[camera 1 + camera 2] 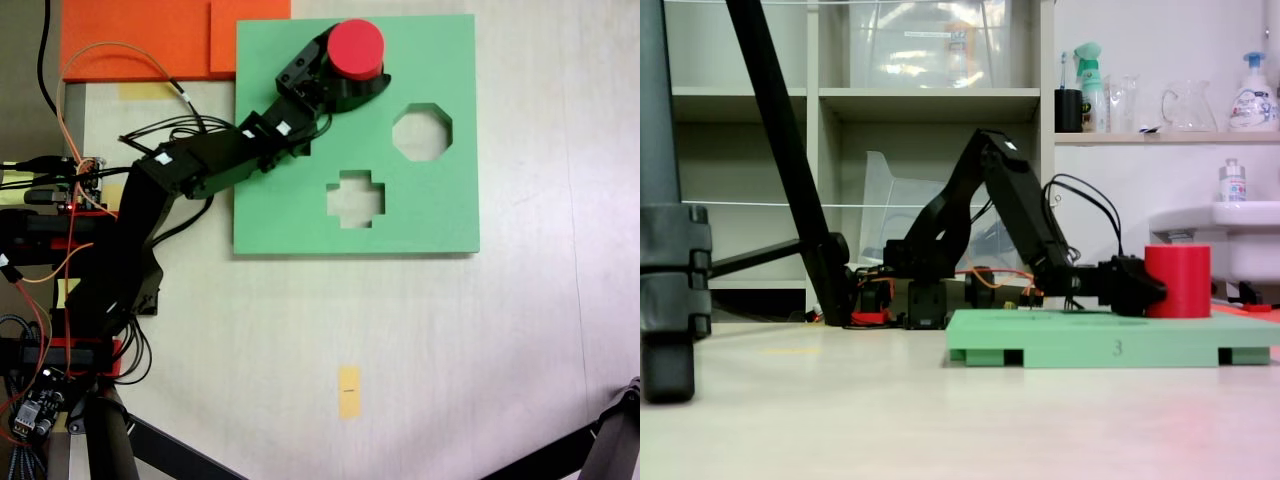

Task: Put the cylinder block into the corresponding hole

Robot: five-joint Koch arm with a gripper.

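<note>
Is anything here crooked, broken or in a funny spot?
Nothing looks broken or spilled. The red cylinder block stands upright at the gripper, on top of the green board, not sunk into a hole.

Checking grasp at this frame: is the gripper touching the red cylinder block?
Touching. In a fixed view from above, the gripper wraps its jaws around the cylinder block; the side view shows it pressed against the block.
</note>
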